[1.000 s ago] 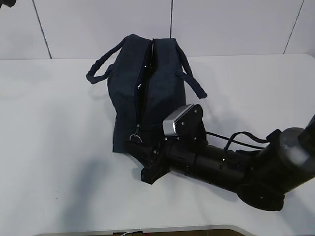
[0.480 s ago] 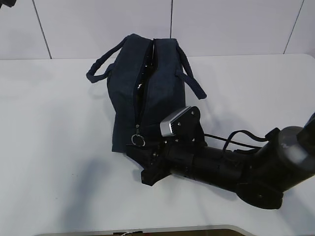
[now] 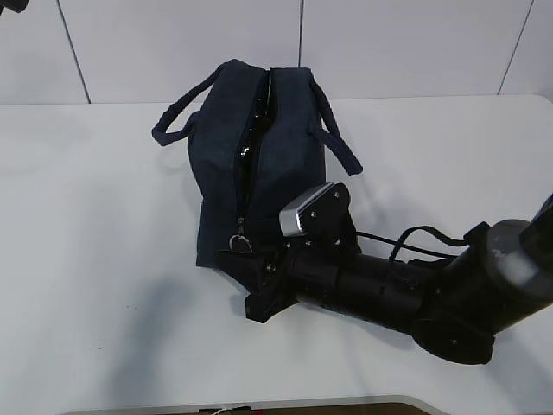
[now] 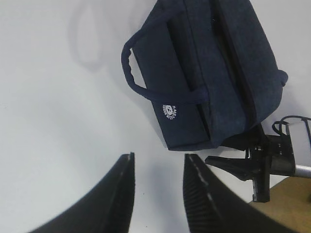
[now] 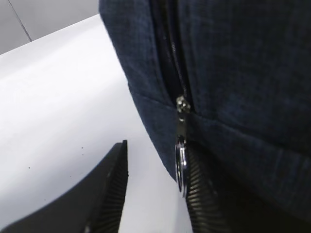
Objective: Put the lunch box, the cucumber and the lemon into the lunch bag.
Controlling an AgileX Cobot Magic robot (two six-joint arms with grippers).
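Note:
The navy lunch bag (image 3: pixel 259 164) stands on the white table, its top zipper partly open along a dark slit. The metal ring pull (image 3: pixel 239 245) hangs at the near end of the bag. My right gripper (image 3: pixel 240 281) is open at that end. In the right wrist view the ring pull (image 5: pixel 181 165) lies against the right finger (image 5: pixel 204 194), and the left finger is well apart from it. My left gripper (image 4: pixel 158 162) is open and empty, high above the table beside the bag (image 4: pixel 209 73). The lunch box, the cucumber and the lemon are out of view.
The white table (image 3: pixel 104 216) stretches left of the bag and ends at a pale wall behind. The bag's loop handles (image 3: pixel 177 121) stick out to both sides. My right arm (image 3: pixel 415 294) lies low across the front right.
The right gripper has stayed at the bag's near end. The ring pull swung face-on half a second ago and is now partly hidden behind the gripper finger. The bag has not moved.

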